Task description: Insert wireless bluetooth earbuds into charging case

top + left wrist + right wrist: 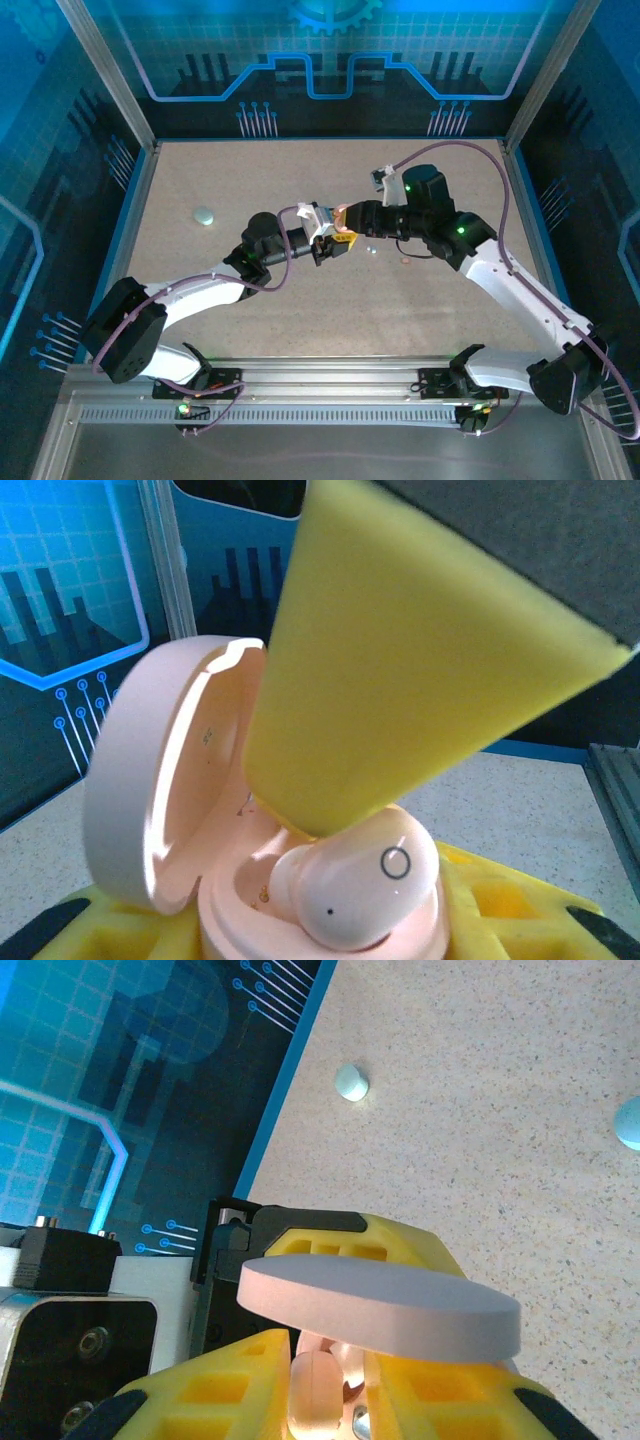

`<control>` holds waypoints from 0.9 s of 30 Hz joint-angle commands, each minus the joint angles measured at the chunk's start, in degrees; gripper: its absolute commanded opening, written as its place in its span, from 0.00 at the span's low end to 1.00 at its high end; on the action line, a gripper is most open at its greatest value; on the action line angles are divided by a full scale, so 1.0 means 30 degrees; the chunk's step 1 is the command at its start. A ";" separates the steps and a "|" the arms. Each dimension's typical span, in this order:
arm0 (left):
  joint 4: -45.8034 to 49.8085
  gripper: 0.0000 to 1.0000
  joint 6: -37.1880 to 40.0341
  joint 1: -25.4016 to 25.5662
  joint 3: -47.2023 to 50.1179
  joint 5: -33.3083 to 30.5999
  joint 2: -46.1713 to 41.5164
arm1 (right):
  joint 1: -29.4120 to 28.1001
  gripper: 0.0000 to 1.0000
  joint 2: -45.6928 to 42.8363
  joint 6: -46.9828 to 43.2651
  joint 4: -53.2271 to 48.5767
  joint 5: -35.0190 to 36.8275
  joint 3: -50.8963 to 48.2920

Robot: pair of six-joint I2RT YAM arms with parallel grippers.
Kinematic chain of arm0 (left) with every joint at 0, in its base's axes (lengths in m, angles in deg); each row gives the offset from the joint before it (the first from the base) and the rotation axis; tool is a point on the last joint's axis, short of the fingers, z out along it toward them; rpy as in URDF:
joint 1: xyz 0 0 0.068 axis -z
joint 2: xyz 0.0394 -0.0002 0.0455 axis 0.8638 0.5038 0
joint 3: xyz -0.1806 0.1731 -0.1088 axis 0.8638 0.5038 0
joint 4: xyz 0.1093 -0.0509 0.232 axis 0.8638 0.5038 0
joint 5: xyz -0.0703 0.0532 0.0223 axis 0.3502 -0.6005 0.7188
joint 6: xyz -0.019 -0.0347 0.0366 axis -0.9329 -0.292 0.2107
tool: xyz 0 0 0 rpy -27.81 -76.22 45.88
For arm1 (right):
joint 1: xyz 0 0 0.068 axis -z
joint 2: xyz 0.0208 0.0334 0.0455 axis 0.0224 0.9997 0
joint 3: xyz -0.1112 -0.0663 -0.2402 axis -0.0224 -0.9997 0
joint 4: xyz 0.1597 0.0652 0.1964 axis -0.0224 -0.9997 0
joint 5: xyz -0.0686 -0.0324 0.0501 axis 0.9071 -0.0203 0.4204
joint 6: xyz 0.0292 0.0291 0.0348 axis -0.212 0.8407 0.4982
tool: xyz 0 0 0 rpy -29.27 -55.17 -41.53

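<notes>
My left claw [322,243] grips the open pink case [150,780]. My right claw [325,1360], I think, is part open over the pink earbud [370,885], which sits half in its cup just below. The push would go at a slant, more sideways than down.

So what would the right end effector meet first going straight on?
The right end effector would probably first press the pink earbud at its tips, resting in the open pink charging case.
</notes>
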 commanded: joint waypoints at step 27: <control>-0.1753 0.31 -0.0525 0.0171 -0.0738 -0.0153 -0.0307 | -0.1203 0.39 0.0314 -0.4729 -0.4832 0.1393 0.2179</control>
